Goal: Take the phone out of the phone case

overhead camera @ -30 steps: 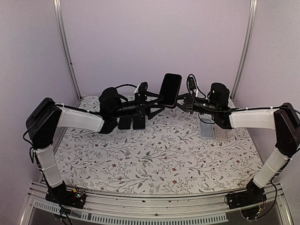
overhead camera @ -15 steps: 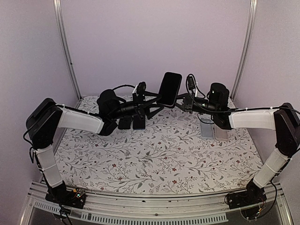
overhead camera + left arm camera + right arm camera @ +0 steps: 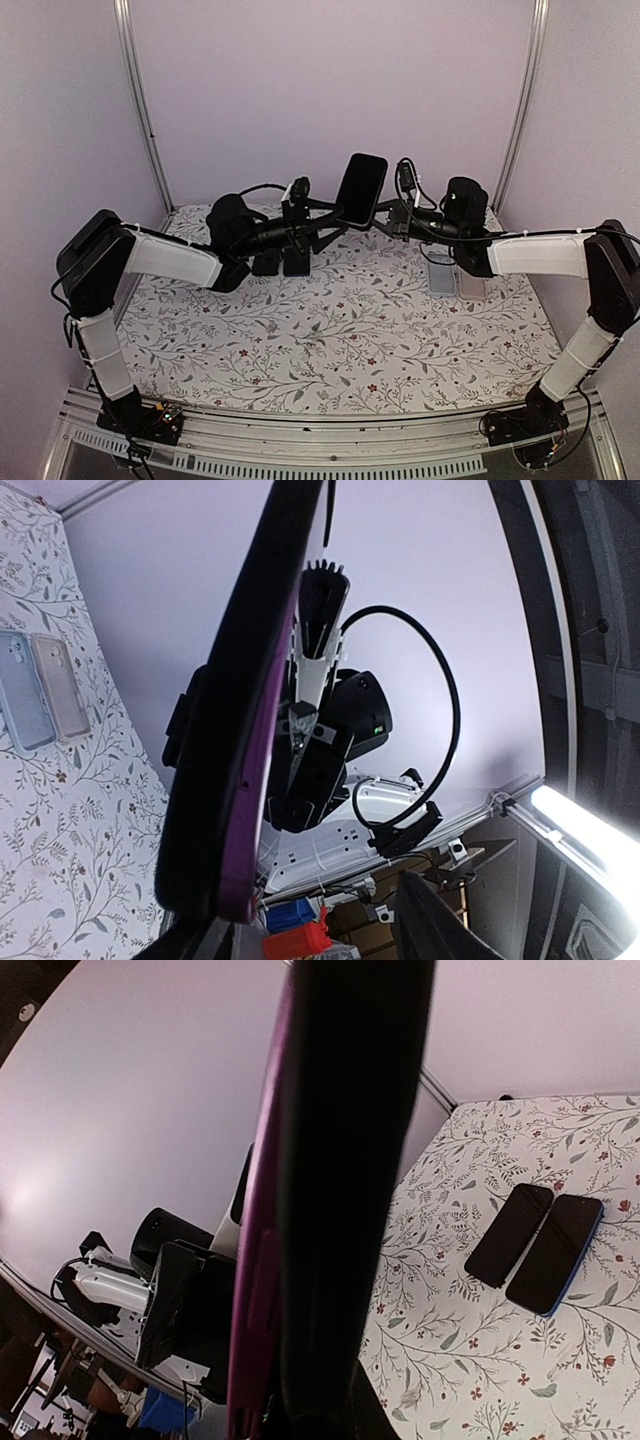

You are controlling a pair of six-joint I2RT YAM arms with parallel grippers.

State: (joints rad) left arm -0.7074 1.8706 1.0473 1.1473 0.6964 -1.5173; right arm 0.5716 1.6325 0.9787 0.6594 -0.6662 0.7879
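The phone (image 3: 361, 188), black screen toward the top camera, hangs upright above the back of the table against a black phone case. My right gripper (image 3: 386, 214) is shut on its lower right edge. In the right wrist view the black case (image 3: 350, 1160) and the purple phone edge (image 3: 262, 1260) fill the middle, hiding my right gripper (image 3: 320, 1425) almost fully. My left gripper (image 3: 343, 215) straddles the lower left edge with its jaws apart. In the left wrist view the phone (image 3: 215, 780) lies against one side of my left gripper (image 3: 310, 935), with a wide gap to the other finger (image 3: 435, 925).
Two dark phones (image 3: 282, 262) lie flat on the flowered cloth under the left arm, one in a blue case (image 3: 555, 1255). A pale blue case (image 3: 441, 275) and a clear one (image 3: 472, 283) lie at the right. Metal frame posts (image 3: 140, 100) flank the back wall.
The left gripper's jaws have narrowed round the phone's lower left edge, and the left arm has drawn back slightly. The phone and the right gripper have stayed put.
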